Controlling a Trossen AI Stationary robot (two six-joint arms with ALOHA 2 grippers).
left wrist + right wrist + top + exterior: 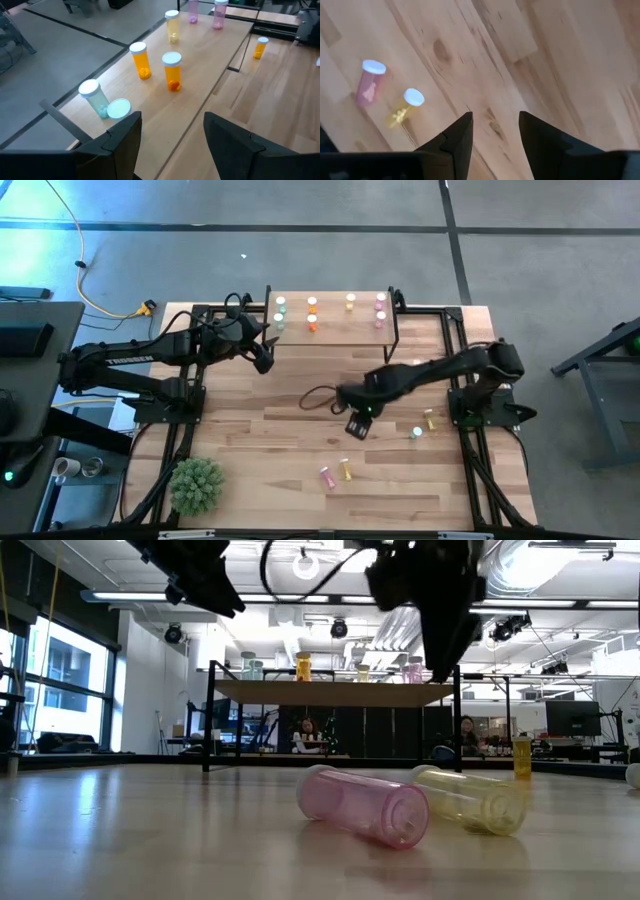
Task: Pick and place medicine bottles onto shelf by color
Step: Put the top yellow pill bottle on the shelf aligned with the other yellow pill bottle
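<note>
The shelf [335,332] stands at the table's far middle and carries several upright bottles: two green [92,96], two orange [172,71], one yellow [171,25] and two pink [218,12]. A pink bottle [369,82] and a yellow bottle [405,106] lie on their sides near the table's front, also in the low view [365,805]. A green bottle [417,433] and an orange bottle [430,420] are at the right. My left gripper [172,145] is open and empty, by the shelf's left near corner. My right gripper [495,135] is open and empty above the table's middle.
A green plant ball [196,485] sits at the table's near left corner. A dark cable [315,395] loops in the air left of my right gripper. Black frame rails [470,470] run along the table's sides. People show in the room behind the shelf [305,732].
</note>
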